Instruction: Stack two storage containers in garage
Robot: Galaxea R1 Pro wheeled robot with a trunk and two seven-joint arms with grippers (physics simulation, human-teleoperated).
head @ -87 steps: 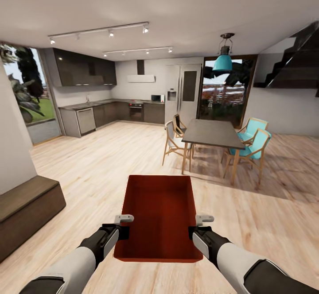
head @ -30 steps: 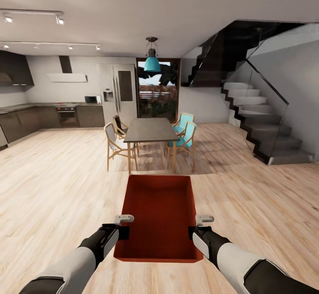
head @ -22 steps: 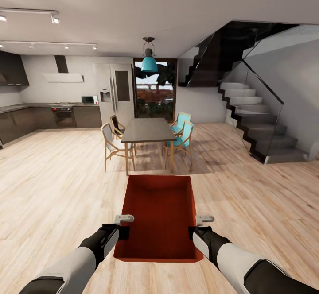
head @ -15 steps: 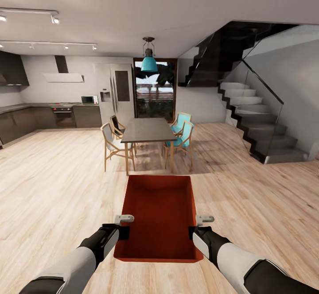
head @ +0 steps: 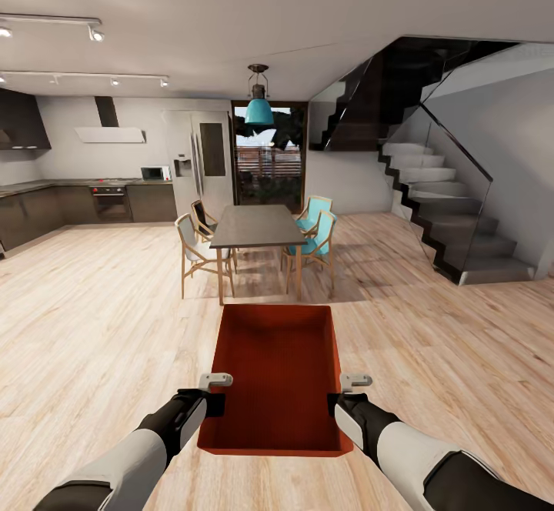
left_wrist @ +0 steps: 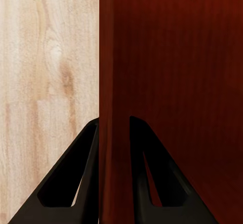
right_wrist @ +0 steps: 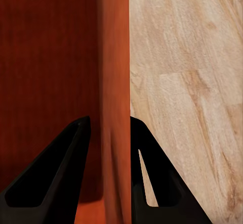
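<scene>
storage container (head: pixel 277 376) held level before the trunk over wood floor (head: pixel 100 318) | dining table (head: pixel 258 226) just ahead, stairs (head: pixel 454 218) to the right, open floor leftward | left gripper (head: pixel 216 401) pinches its left wall | right gripper (head: pixel 336 401) pinches its right wall

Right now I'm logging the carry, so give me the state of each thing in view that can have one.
storage container: empty, open-topped, level, carried above the wood floor, a side wall clamped by each gripper.
left gripper: shut on the container's wall.
right gripper: shut on the opposite wall.
dining chairs: upright around the table.
</scene>
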